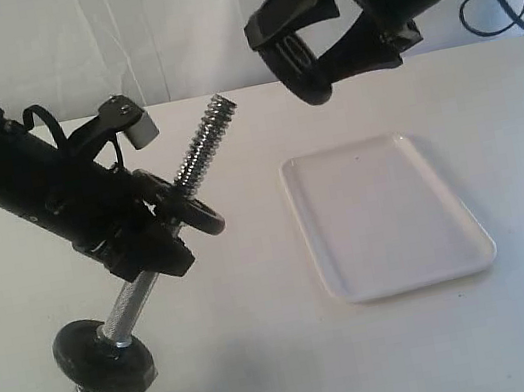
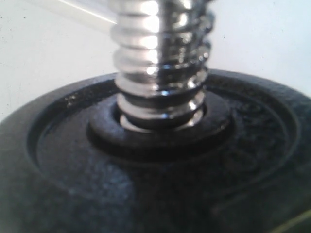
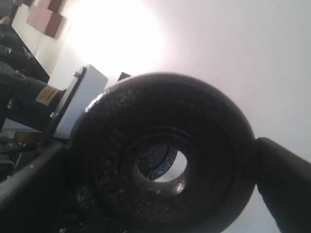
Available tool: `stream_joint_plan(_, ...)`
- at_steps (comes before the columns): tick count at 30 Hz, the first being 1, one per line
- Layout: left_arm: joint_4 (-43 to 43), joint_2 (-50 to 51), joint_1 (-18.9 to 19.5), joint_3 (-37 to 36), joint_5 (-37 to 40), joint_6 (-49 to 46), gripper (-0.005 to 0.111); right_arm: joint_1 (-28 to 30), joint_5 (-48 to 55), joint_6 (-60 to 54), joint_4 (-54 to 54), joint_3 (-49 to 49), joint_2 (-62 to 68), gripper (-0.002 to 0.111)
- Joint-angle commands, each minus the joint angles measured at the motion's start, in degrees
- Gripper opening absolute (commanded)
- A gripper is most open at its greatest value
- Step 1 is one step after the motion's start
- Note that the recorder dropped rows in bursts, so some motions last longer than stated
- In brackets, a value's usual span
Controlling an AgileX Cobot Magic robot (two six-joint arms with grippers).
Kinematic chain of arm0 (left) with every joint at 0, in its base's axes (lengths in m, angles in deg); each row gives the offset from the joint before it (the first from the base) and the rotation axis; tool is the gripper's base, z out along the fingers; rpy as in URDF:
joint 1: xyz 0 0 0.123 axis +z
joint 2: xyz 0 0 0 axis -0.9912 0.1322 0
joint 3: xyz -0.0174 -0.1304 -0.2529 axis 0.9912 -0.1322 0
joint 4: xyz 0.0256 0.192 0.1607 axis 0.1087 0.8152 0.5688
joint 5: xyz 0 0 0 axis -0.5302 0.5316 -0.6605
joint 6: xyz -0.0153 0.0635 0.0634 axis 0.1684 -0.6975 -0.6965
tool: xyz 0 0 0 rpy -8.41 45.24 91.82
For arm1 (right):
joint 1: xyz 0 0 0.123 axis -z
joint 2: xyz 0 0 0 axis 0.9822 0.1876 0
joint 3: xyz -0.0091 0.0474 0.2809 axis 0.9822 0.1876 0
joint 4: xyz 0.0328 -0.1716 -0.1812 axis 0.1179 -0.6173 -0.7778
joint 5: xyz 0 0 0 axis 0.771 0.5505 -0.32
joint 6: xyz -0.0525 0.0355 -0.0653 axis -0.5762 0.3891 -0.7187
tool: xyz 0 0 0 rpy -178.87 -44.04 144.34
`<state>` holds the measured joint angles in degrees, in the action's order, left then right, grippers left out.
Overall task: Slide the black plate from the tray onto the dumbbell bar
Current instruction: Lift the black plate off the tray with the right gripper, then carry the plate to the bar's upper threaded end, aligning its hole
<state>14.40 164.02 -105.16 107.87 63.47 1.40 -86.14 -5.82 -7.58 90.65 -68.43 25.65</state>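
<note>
We hold black plate aloft, right jaws clamped on it; left jaws clamp dumbbell bar. Next: align hole with 1-o'clock end.

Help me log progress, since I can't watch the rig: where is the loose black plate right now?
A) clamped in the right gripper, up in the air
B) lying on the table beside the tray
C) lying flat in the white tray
A: the black plate is clamped in the right gripper, raised in the air, and nothing lies in the white tray.
</note>
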Motion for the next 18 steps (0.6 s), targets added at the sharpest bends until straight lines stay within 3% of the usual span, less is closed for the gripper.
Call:
stream_joint_plan(1,-10.2,-3.4,-0.4,1.4,3.2,0.9,0.0,-1.6,0.3,1.6,1.8,-0.5,-0.9,0.0)
stream_joint_plan(18,-10.5,-3.4,-1.9,1.4,5.0,-0.6,0.0,-5.0,0.3,4.1,0.3,-0.4,-0.7,0.0)
